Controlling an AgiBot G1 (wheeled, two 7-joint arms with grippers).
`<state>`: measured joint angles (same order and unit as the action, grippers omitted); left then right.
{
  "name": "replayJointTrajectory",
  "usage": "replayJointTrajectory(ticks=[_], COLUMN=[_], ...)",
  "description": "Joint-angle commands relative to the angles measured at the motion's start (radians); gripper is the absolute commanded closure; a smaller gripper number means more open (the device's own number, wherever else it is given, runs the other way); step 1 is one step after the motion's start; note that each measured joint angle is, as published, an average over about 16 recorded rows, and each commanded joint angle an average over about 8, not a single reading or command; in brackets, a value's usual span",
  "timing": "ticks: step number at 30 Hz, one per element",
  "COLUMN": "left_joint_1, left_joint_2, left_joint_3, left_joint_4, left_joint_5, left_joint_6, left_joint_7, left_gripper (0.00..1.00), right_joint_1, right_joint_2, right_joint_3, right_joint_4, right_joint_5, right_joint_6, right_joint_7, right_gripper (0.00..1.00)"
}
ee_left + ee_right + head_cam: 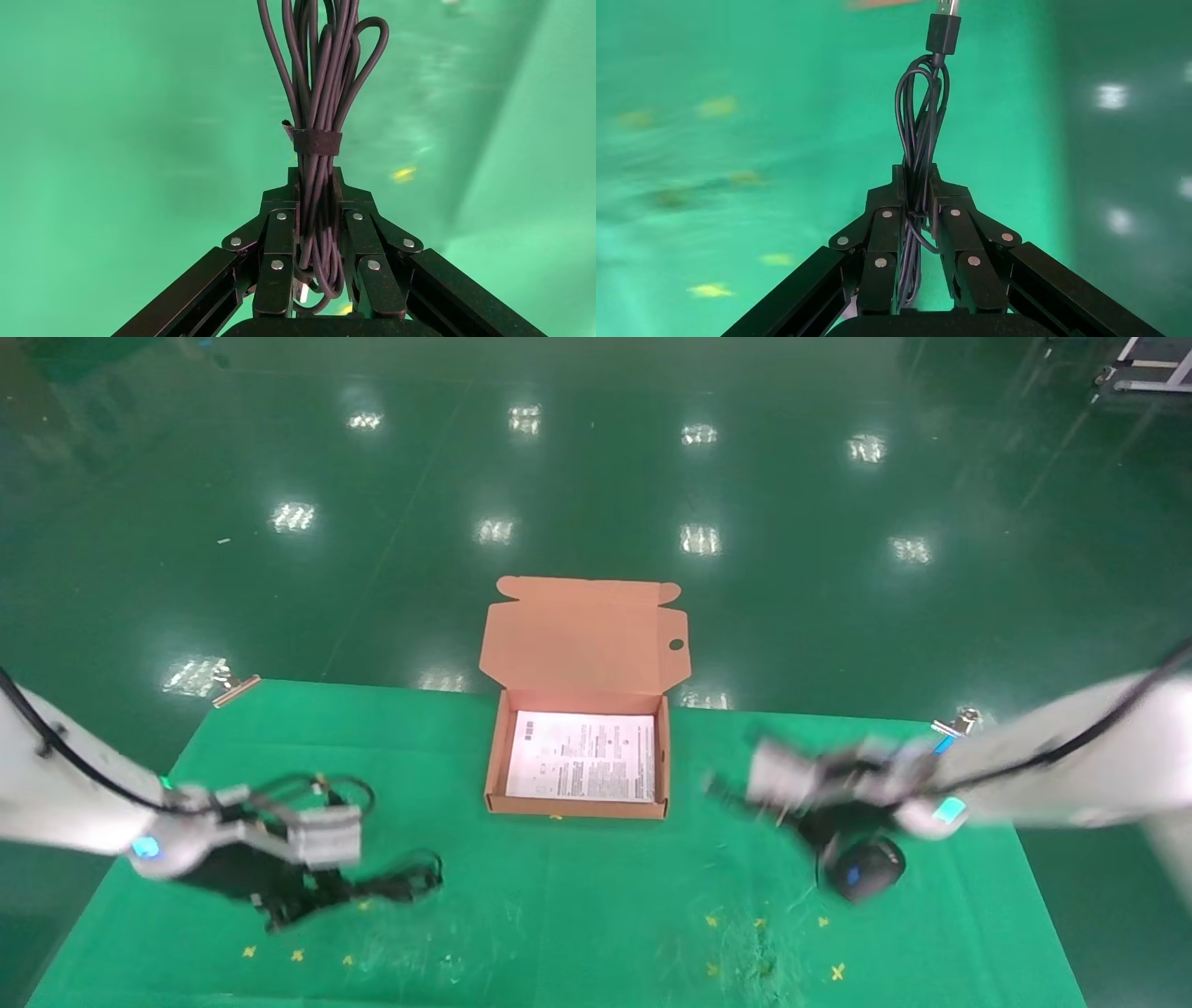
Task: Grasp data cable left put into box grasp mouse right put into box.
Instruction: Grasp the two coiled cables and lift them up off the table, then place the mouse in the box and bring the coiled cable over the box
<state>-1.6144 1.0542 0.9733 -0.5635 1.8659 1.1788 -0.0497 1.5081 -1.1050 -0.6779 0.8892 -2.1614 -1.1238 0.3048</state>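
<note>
Green cloth covers the tabletop point(577, 905). Left hand point(316, 210) is clamped on the data cable point(320, 91), a long bundle of smooth black loops bound by a fabric strap, low over the cloth at the left. Right hand point(918, 203) grips the mouse's folded thin cord, USB plug outermost; the mouse point(868, 870), a black oval with a blue spot, sits beneath it. Between them, the box point(577, 803), matte orange-brown cardboard, lies open, lid upright, white printed sheet inside.

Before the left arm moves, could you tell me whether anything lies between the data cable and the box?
Nothing visible does. The left gripper holds the data cable, and only bare green cloth lies between it and the open box.
</note>
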Motion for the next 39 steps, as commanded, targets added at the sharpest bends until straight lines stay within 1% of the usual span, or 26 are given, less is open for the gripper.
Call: replayJointTrajectory(ticks=[1, 4, 7, 11, 14, 20, 25, 31, 39], left_joint_1=[-0.026, -0.055, -0.075, -0.094, -0.109, -0.145, -0.177, -0.205, -0.216], left_joint_2=[-0.025, -0.054, -0.075, -0.082, -0.073, -0.036, -0.010, 0.004, -0.012], left_joint_3=[0.003, 0.001, -0.008, -0.023, -0.032, -0.048, -0.057, -0.057, -0.051], left_joint_4=[-0.045, -0.159, -0.267, -0.370, -0.407, -0.403, -0.369, -0.345, -0.342], left_joint_5=[0.014, 0.046, 0.074, 0.115, 0.144, 0.182, 0.206, 0.240, 0.275], left_joint_6=[0.005, -0.019, -0.056, -0.119, -0.167, -0.244, -0.286, -0.308, -0.300], left_joint_7=[-0.005, -0.044, -0.093, -0.153, -0.181, -0.194, -0.202, -0.218, -0.246], left_gripper=[1.00, 1.00, 1.00, 1.00, 1.00, 1.00, 1.00, 1.00, 1.00], right_joint_1=[0.038, 0.088, 0.129, 0.172, 0.204, 0.274, 0.321, 0.348, 0.332], right_joint_2=[0.036, 0.043, 0.025, -0.029, -0.080, -0.184, -0.238, -0.250, -0.248], right_joint_3=[0.025, 0.055, 0.076, 0.094, 0.104, 0.119, 0.118, 0.099, 0.040], right_joint_4=[0.031, 0.069, 0.096, 0.096, 0.065, -0.049, -0.126, -0.159, -0.147], right_joint_5=[0.003, 0.004, 0.013, 0.048, 0.078, 0.128, 0.195, 0.263, 0.317], right_joint_6=[0.001, 0.041, 0.083, 0.129, 0.164, 0.244, 0.274, 0.280, 0.287], right_joint_7=[0.031, 0.053, 0.055, 0.033, 0.006, -0.071, -0.147, -0.203, -0.221], right_gripper=[1.00, 1.00, 1.00, 1.00, 1.00, 1.00, 1.00, 1.00, 1.00])
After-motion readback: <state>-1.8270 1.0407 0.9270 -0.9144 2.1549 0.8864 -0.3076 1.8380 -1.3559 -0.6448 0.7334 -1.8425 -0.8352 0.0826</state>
